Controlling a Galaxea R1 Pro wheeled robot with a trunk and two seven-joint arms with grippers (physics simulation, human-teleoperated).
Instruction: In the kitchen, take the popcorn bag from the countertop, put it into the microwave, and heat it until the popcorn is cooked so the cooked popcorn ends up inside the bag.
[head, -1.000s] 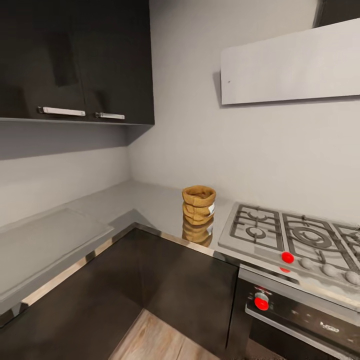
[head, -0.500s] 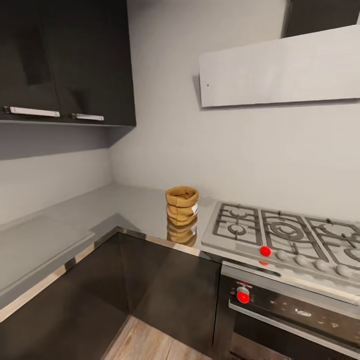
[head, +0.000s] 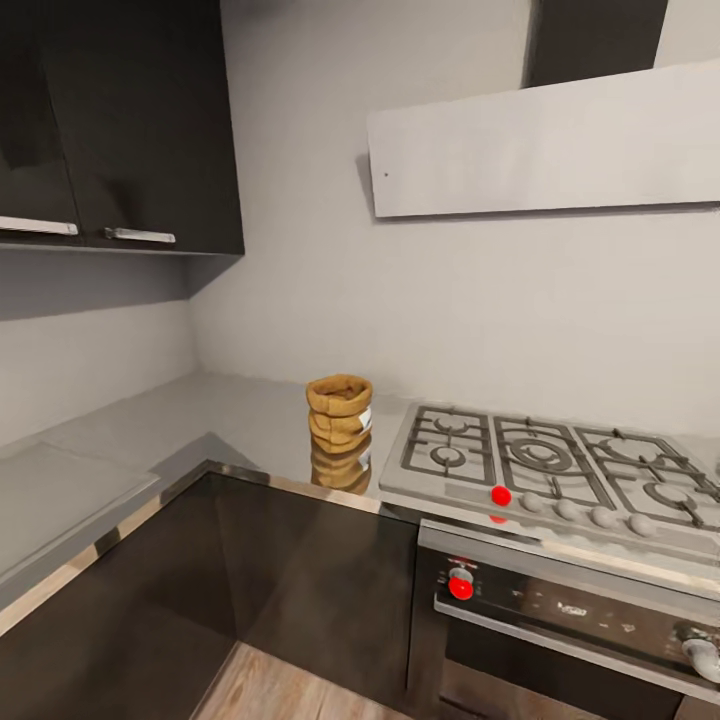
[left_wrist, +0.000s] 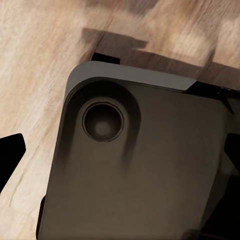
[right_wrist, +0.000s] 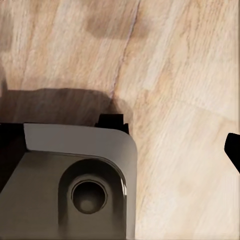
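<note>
Popcorn bag upright on the tabletop, hob just beside at 3 o'clock. Step: approach; square up, lift an arm. Pincer state: cannot tell, either arm.

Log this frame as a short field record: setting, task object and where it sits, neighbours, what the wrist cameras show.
setting: kitchen corner, dark wall cabinets
popcorn bag: upright on the countertop, untouched
beside it: gas hob, apart from the bag
below hob: oven with red knob
range hood: above hob
wrist views: wooden floor, robot base
</note>
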